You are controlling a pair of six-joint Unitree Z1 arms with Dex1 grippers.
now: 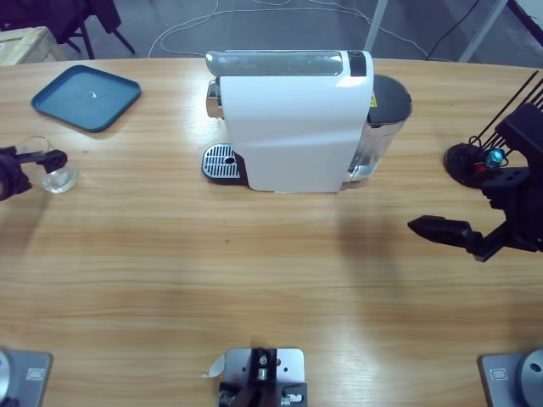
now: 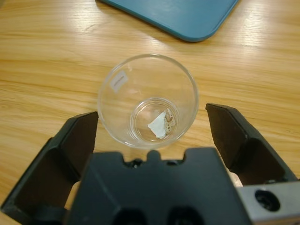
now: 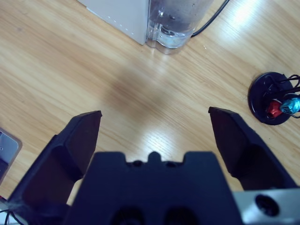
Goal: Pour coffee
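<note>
You had the long wooden table (image 1: 254,280) spread under both arms, with the white coffee machine (image 1: 293,127) standing well beyond either gripper, its clear water tank (image 3: 176,21) showing at the far edge of the right wrist view, ahead of the right gripper (image 3: 154,136). That right gripper hung over bare wood with its jaws spread wide and nothing between them; a black round stand (image 3: 272,98) holding red and blue capsules sat off to its right, apart from it. The blue tray (image 2: 178,14) lay just past your left gripper (image 2: 152,133), beyond the glass. The left gripper also had its jaws apart, one on each side of the clear glass cup (image 2: 147,101), neither jaw touching the wall as far as you could see. The cup stood upright on the table, between those jaws and out at their tips. In its bottom I could not make out any coffee; only a small pale scrap (image 2: 158,125) showed there.
</note>
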